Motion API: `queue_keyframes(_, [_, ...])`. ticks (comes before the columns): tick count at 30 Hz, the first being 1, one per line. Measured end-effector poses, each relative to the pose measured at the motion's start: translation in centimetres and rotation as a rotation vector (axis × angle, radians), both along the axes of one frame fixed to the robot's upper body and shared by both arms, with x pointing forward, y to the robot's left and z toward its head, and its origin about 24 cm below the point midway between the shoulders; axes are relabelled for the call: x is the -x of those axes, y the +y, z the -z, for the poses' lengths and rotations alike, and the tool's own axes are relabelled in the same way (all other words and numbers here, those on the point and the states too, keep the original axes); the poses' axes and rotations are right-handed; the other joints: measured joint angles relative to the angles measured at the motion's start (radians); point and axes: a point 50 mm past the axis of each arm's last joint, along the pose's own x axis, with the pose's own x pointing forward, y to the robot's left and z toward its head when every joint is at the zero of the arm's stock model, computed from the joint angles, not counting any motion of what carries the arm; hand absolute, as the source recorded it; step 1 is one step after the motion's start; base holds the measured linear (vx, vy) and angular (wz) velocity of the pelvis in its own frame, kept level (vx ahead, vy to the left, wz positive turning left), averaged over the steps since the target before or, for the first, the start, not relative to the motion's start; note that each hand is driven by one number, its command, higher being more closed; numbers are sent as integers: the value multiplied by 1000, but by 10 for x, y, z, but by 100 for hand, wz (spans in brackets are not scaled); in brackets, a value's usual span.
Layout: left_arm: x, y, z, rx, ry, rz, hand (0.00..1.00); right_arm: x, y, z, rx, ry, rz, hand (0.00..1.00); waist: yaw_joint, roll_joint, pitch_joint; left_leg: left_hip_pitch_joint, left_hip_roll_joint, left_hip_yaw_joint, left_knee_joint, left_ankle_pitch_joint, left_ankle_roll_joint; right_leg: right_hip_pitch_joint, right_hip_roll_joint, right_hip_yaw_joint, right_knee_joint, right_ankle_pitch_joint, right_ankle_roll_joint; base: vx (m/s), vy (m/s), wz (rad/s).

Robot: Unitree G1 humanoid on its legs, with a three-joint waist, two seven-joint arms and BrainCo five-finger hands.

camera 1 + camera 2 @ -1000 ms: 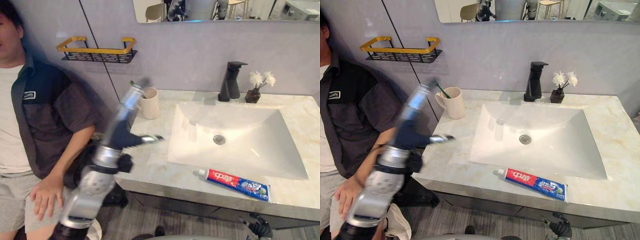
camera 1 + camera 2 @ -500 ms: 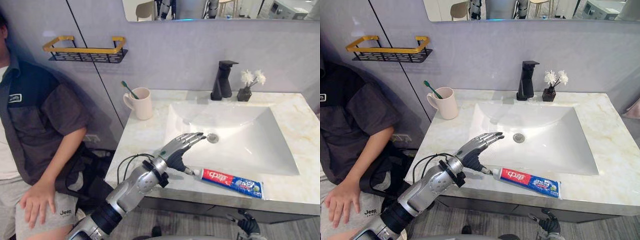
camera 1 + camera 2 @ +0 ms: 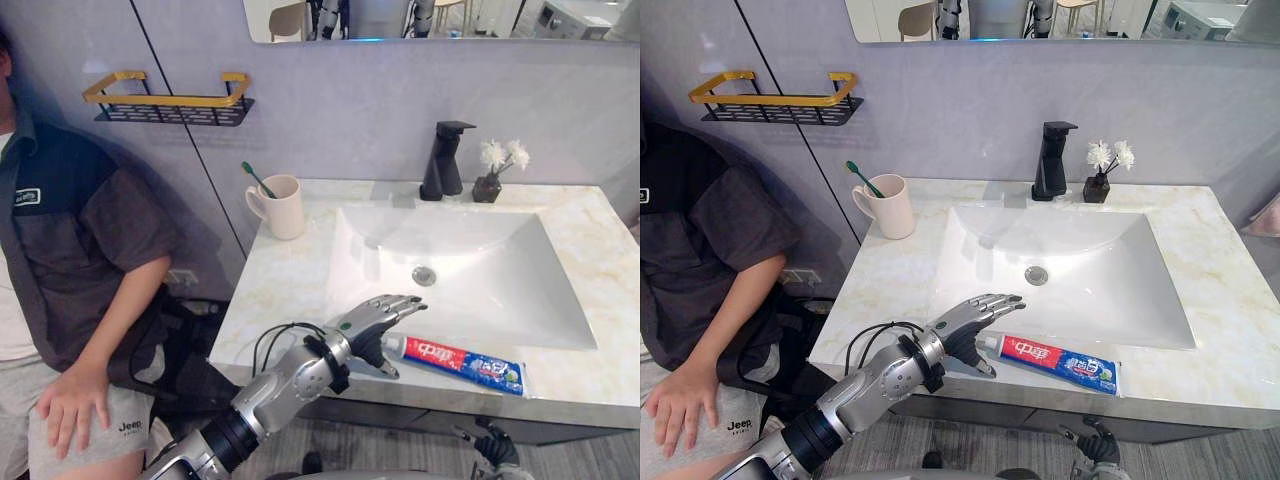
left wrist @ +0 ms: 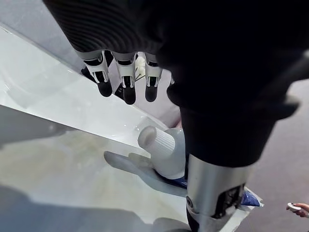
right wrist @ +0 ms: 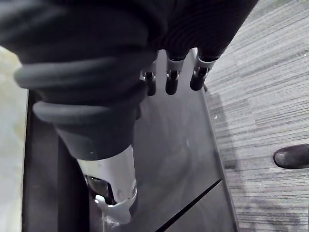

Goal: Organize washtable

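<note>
Sunk into the bench (image 3: 280, 290), 1 basin (image 3: 480, 285). Behind it at the wall, faucet (image 3: 443, 158), flower vase (image 3: 488, 187) just right of that. At the back left corner, mug (image 3: 285, 207) holding 1 toothbrush (image 3: 256, 178). Before the basin on the front edge, toothpaste tube (image 3: 460, 362), cap leftward, left robot hand (image 3: 375, 320) just beside it. Left of the bench, a person (image 3: 70, 270), wall rack (image 3: 170, 100) above.

Silver-grey jointed left arm (image 3: 268, 396), dark ribbed wrist cover (image 4: 120, 24), left hand (image 3: 368, 325) with silver dark-tipped fingers (image 3: 396, 302)
</note>
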Motion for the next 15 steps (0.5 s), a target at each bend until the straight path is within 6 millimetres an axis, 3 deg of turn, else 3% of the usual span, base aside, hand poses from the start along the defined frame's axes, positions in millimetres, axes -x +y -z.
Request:
queue_keyframes(9, [1, -1, -2, 8, -5, 4, 0, 2, 2, 2, -3, 13, 7, 0, -1, -5, 5, 11, -2, -6, -3, 0, 0, 18, 0, -8, -6, 0, 0, -7, -8, 1])
queue_keyframes(15, [4, -12, -3, 41, -4, 11, 0, 0, 5, 3, -9, 16, -1, 0, -4, -7, 9, 12, -2, -6, -6, 0, 0, 18, -1, -8, -12, -1, 0, -27, -8, 0])
